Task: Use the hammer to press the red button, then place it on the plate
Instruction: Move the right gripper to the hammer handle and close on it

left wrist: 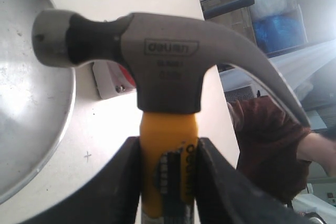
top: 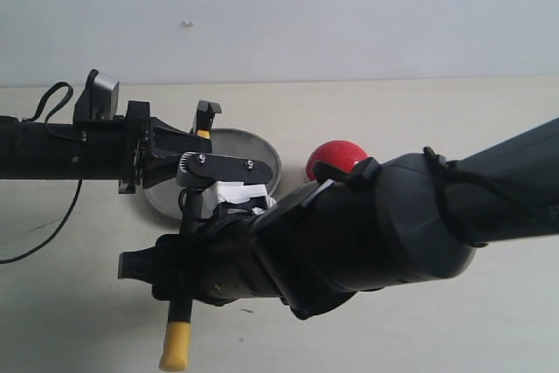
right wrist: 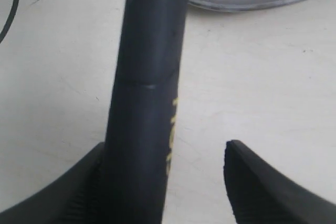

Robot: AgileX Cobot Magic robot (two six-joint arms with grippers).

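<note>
Exterior view: the left hand is clamped on the hammer near its head, by the rim of the plate. The right hand reaches across the middle to the handle, probably to take the hammer over. The red button sits on the worktop just beside the plate.

Left wrist view: both fingers pinch the yellow neck. The part of the plate that shows holds nothing.

Right wrist view: the jaws stand apart around the black handle, one finger touching it and the other clear, so there is no grip yet.
</note>
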